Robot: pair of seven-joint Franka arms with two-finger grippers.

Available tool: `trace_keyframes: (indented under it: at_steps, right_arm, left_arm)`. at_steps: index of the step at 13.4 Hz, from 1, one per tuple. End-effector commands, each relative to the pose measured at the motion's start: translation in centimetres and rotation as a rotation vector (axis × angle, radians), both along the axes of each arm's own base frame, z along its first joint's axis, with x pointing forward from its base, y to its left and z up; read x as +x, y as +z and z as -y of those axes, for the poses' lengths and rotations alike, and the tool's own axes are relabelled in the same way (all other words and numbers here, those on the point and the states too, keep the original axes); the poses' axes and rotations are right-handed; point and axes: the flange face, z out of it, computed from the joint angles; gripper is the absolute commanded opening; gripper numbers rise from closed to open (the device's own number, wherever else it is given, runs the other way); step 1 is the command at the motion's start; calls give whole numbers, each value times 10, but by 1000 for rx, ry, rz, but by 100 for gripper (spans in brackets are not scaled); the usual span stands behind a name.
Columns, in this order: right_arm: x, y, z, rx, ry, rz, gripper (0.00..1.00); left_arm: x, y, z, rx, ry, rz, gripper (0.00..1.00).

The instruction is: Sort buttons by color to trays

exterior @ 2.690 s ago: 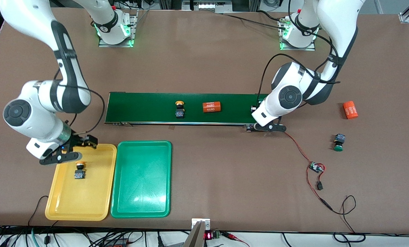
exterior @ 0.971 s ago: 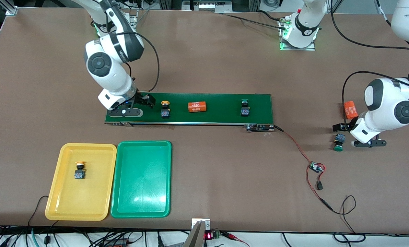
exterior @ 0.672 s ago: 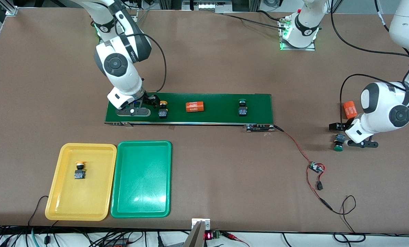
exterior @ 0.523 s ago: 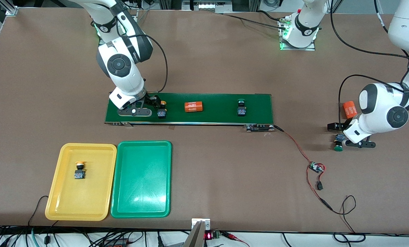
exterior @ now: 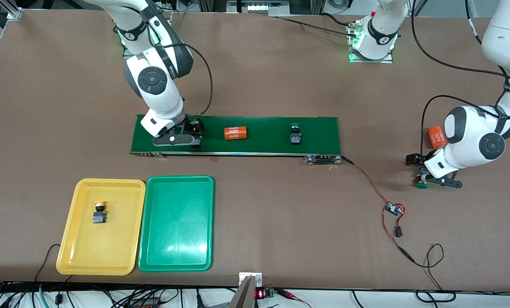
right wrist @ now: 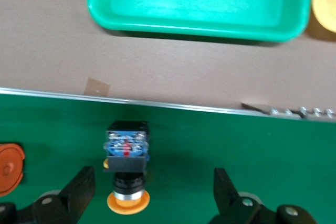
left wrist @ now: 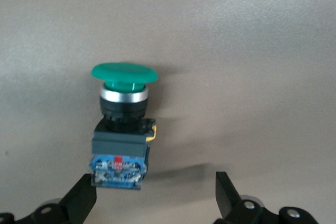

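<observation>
One yellow button (exterior: 99, 211) already lies in the yellow tray (exterior: 73, 256), so a quarter of the sorting looks done; the green tray (exterior: 176, 256) beside it holds nothing yet. A second yellow button (right wrist: 126, 166) lies on the belt (exterior: 268, 145) at the right arm's end, and my right tool (exterior: 186, 136) is low over it with its fingers (right wrist: 79, 187) spread wide to either side, not yet touching it. A green button (exterior: 295, 134) rides the belt nearer the left arm's end, with an orange cylinder (exterior: 235, 133) between the two belt buttons. The last green button (left wrist: 122, 124) lies on the bare counter (exterior: 280, 205) toward the left arm's end, nearer the camera than a second orange cylinder (exterior: 435, 137), and my left tool (exterior: 424, 171) is down around it, fingers (left wrist: 81, 200) wide apart and gripping nothing; one finger sits just beside the button's base, though I cannot tell if it touches. So I judge three buttons are left: the yellow one my right tool should close on and carry to the yellow tray, and both green ones for the green tray, which is well apart from my left tool. A small board on red wires (exterior: 394, 209) lies on the counter near the left tool and is no part of the job.
</observation>
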Motion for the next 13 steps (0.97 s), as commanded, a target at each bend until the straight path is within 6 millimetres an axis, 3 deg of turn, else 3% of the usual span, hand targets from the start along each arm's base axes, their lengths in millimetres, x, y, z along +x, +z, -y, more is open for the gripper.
trace_keyframes:
  at_steps: [1,2,3,5,7,8,9,10,11,13]
  right_arm:
    - [3,-5,-3,4,101,18,100]
    - [2,-11,-3,0,108,12,100]
    - [3,-15,-2,0,107,8,100]
    - [4,-28,2,-5,101,-8,100]
    - [9,-42,11,-4,83,-17,96]
    - [12,-46,15,-5,76,-18,88]
    - [12,-46,17,-5,72,-18,73]
    - [14,-46,19,-6,53,-19,48]
    - [15,-45,20,-4,30,-17,30]
    - [17,-42,22,-1,15,-11,8]
  left_arm:
    - [6,-4,-5,1,-51,12,100]
    - [6,-4,-6,3,-51,13,99]
    - [7,-3,-6,8,-58,16,85]
    - [11,2,-9,81,-160,25,41]
    - [14,5,-11,141,-236,30,12]
    - [14,5,-11,143,-239,31,1]
    - [14,7,-13,139,-228,33,0]
    - [15,10,-15,141,-222,38,0]
    - [16,14,-14,143,-223,44,0]
    - [20,32,-12,155,-210,64,0]
